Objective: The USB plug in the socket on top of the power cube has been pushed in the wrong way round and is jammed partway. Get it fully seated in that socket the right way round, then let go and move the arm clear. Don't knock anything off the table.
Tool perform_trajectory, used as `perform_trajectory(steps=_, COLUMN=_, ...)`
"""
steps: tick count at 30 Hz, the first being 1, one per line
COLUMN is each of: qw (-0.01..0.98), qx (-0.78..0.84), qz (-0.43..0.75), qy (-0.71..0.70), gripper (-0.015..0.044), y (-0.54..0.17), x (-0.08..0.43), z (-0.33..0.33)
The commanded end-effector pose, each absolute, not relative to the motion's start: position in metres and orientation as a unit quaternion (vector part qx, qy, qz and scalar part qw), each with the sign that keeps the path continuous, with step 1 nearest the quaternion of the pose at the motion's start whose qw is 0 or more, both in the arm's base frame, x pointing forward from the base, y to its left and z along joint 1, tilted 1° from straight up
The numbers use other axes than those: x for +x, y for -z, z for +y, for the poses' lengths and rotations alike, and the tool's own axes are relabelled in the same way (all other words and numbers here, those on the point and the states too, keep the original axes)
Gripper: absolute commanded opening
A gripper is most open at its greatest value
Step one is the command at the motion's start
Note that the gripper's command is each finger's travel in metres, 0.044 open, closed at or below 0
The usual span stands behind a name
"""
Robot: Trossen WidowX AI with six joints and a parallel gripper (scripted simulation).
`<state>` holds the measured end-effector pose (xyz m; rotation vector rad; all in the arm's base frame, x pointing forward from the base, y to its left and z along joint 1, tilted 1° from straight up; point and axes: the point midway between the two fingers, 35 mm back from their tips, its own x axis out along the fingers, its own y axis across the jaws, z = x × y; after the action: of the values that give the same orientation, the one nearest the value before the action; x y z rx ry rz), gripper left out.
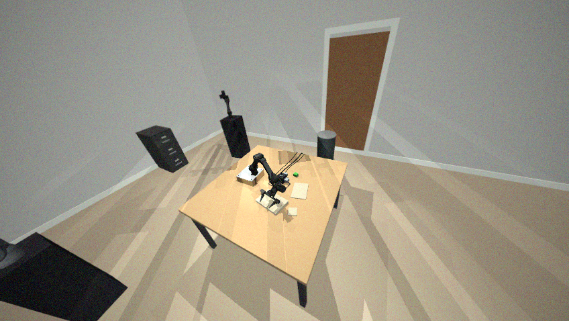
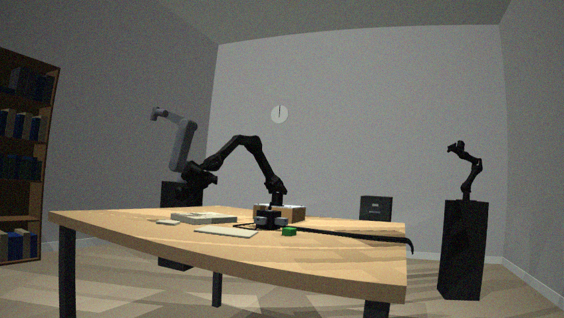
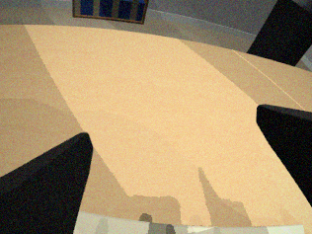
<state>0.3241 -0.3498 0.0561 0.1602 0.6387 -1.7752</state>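
Observation:
The black power cube [image 2: 268, 225] [image 1: 283, 175] stands on the table, partly behind the arm in the top view. The USB plug [image 2: 270, 207] is a small dark shape upright on its top; which way round it sits and how deep it is are too small to tell. Light grey plugs show at the cube's sides. My gripper [image 1: 268, 199] [image 3: 175, 127] is open and empty, above the pale flat block and away from the cube. The cube and plug are not in the wrist view.
The pale block [image 1: 277, 211] [image 2: 225, 219], a large pale pad [image 1: 299, 191] [image 2: 225, 232] and a small one [image 1: 292, 211] [image 2: 167, 222] lie on the table. A green block [image 1: 295, 174] [image 2: 288, 231] is near the cube. Black cables [image 2: 347, 234] run to the table edge. The arm's base stands on a box [image 2: 298, 215].

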Motion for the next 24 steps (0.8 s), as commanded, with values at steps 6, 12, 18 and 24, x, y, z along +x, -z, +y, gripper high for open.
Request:
perform_trajectory(steps=6, qw=0.698, qx=-0.095, qz=0.578, qy=0.412, gripper=0.044, y=-0.057, x=0.377, z=-0.215)
perform_trajectory(steps=12, qw=0.703, qx=-0.216, qz=0.66, qy=0.153, gripper=0.044, y=-0.063, x=0.377, z=-0.129)
perform_trajectory(steps=18, qw=0.663, qx=-0.33, qz=0.662, qy=-0.113, gripper=0.044, y=-0.073, x=0.355, z=-0.045)
perform_trajectory(steps=24, qw=0.583, qx=-0.423, qz=0.589, qy=-0.366, gripper=0.044, y=-0.087, x=0.314, z=0.032)
